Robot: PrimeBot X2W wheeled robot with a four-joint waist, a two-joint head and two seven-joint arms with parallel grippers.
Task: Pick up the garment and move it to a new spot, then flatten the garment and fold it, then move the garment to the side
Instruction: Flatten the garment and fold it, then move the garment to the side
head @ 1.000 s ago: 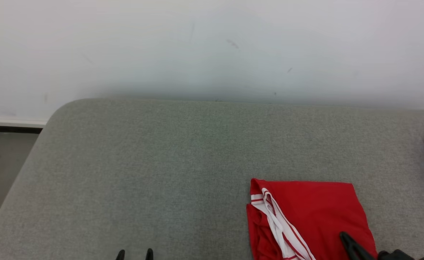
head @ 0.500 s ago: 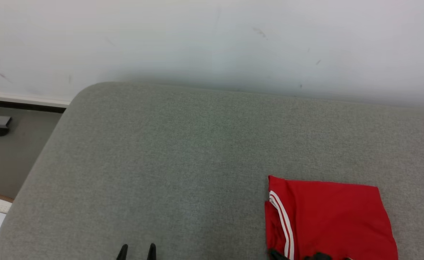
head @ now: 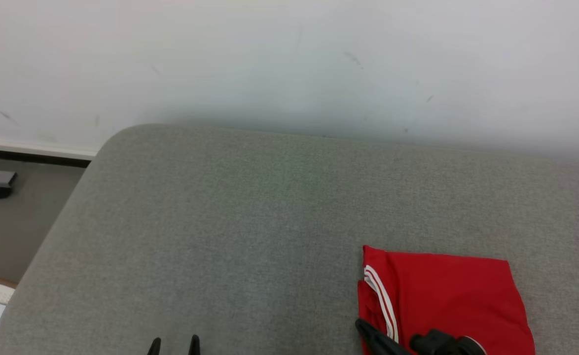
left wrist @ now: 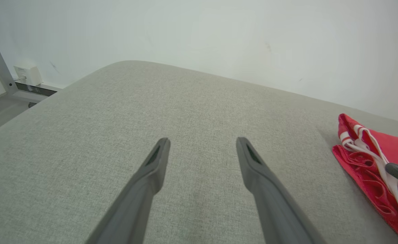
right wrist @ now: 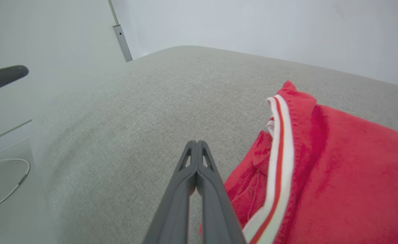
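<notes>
**Station status: folded garment at right gripper**

The right gripper is clenched: its two dark fingers are pressed together along their length, with no cloth visible between the tips. In the right wrist view the tips lie over bare grey fabric. The red garment begins just to the right of them, its white-and-red striped edge nearest the fingers. Whether the fingers touch the cloth cannot be determined.

In the head view the right gripper enters from the bottom edge, and its tip overlaps the near left corner of the garment. The garment lies folded in a flat, roughly rectangular shape on the table (a grey fabric-covered top with a rounded far-left corner). It extends ahead and to the right of this gripper.

The left gripper is released, with its fingers spread wide and nothing between them. It is over bare table, and the garment lies well off to its right. In the left wrist view the layered, striped edge of the garment faces this gripper. In the head view the left gripper appears as two fingertips at the bottom edge.

A white wall stands beyond the far edge of the table.
</notes>
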